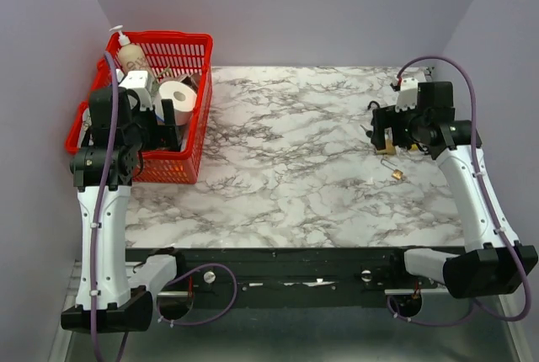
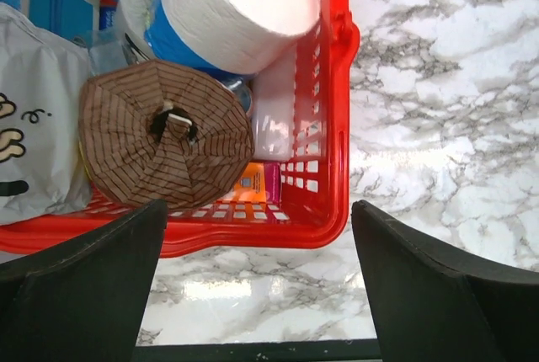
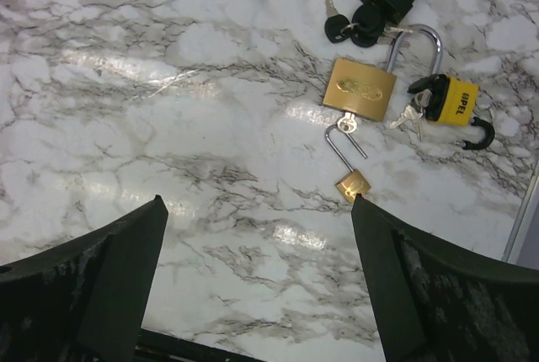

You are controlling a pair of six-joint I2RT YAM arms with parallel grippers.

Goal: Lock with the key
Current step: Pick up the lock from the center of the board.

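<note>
hovering right gripper above marble table, jaws spread wide, gripping nothing. eyeing large brass padlock lying flat just ahead, slightly right of centre, shackle apparently open, long axis running away from the gripper, key sticking out of the near end. crowding it: small brass padlock just beside the key. parking left gripper spread over red basket, well apart; favouring right arm.

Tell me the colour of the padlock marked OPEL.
The padlock is yellow with black trim; the right wrist view shows it best.
</note>
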